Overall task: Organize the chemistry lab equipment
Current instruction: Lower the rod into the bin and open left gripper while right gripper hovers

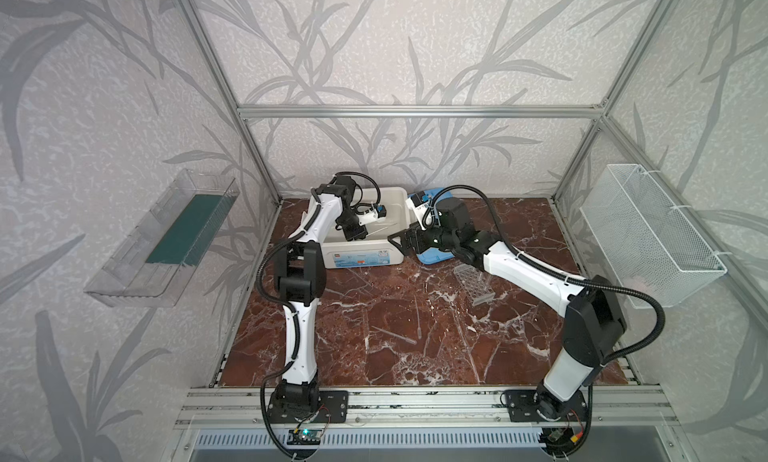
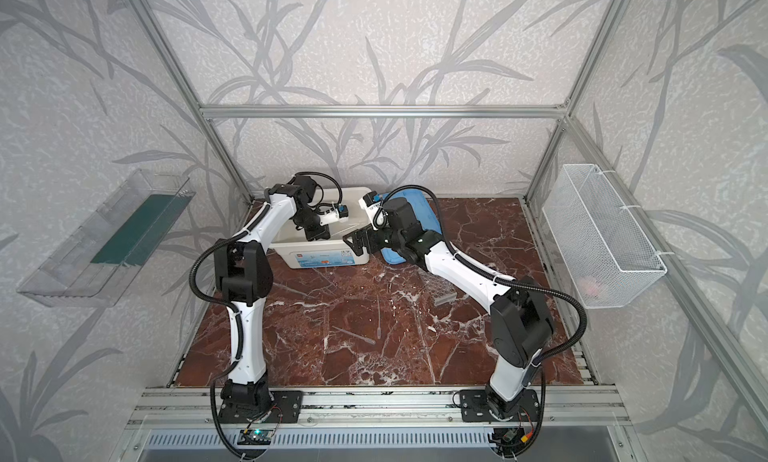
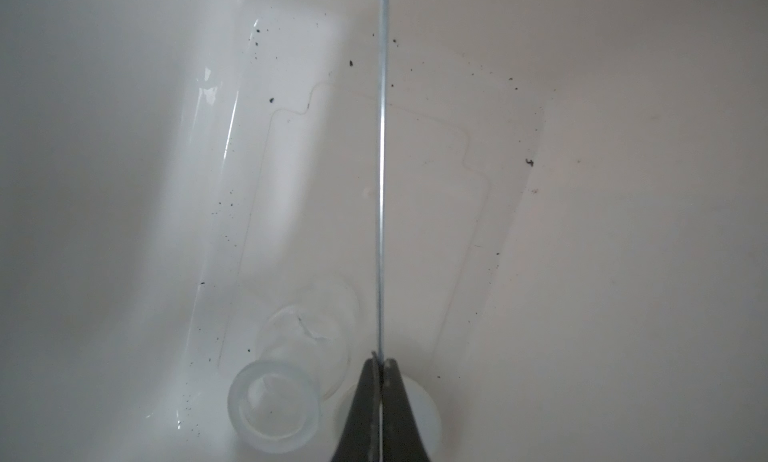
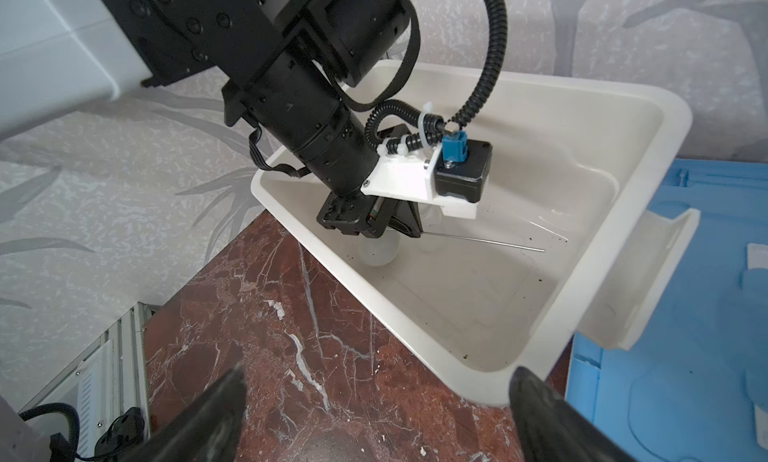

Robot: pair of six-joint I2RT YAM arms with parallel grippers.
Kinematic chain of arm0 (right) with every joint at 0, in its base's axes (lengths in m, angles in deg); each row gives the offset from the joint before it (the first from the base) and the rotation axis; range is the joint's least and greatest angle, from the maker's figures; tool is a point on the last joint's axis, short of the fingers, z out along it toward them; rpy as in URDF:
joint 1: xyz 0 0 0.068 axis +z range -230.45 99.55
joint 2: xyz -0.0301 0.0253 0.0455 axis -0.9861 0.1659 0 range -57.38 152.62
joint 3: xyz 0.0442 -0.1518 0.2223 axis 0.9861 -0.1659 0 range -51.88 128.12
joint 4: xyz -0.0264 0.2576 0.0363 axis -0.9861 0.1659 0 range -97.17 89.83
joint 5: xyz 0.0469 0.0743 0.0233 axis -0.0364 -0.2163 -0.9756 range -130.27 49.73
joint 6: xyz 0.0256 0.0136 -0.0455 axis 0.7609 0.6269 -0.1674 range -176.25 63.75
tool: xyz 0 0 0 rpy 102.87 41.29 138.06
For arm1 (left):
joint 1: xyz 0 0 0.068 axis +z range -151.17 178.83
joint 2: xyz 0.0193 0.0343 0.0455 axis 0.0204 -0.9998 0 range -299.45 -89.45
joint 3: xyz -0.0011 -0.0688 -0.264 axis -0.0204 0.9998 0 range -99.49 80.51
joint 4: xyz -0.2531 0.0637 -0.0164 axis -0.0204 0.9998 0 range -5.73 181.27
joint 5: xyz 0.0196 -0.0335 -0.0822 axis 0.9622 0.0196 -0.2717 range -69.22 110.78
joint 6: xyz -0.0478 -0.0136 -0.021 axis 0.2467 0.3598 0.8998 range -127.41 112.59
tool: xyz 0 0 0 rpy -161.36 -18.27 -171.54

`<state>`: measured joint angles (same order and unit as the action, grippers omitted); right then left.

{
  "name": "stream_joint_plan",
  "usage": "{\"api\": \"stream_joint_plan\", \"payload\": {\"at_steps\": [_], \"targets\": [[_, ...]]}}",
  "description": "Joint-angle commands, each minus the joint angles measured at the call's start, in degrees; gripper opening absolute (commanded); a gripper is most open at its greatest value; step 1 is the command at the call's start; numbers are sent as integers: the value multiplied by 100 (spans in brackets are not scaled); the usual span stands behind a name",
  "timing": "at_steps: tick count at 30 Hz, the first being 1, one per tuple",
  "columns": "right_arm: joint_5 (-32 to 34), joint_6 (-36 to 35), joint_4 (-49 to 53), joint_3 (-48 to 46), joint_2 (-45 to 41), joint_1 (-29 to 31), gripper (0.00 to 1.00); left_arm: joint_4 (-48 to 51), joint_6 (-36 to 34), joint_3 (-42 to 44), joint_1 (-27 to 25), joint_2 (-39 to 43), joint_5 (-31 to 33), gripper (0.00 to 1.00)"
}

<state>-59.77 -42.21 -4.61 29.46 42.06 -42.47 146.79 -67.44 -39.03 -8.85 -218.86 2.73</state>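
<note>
My jaws are matt black, plastic by the look. The rod (image 3: 380, 190) is thin, bright metal. The tub (image 4: 582, 119) is smooth, glossy white plastic, speckled with dark grit; the jar (image 3: 291, 372) clear glass. The lid (image 4: 665, 397) is matt blue plastic, the bench (image 1: 457, 356) polished red-brown marble.

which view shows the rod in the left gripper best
Left wrist: the rod runs large and sharp down the picture's middle, pinched in the shut left gripper, though its far end leaves the frame. Right wrist shows it from the side, whole, sticking out inside the tub. In both top views it is a faint sliver.
</note>
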Motion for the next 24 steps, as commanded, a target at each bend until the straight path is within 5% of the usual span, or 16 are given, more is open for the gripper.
{"api": "stream_joint_plan", "payload": {"at_steps": [1,24], "targets": [[-53,63,-221,-33,115,2,97,174,22,-107,-92,-170,183,0],[-71,153,-358,-287,116,0,96,61,240,-30,-278,-578,411,1]]}}
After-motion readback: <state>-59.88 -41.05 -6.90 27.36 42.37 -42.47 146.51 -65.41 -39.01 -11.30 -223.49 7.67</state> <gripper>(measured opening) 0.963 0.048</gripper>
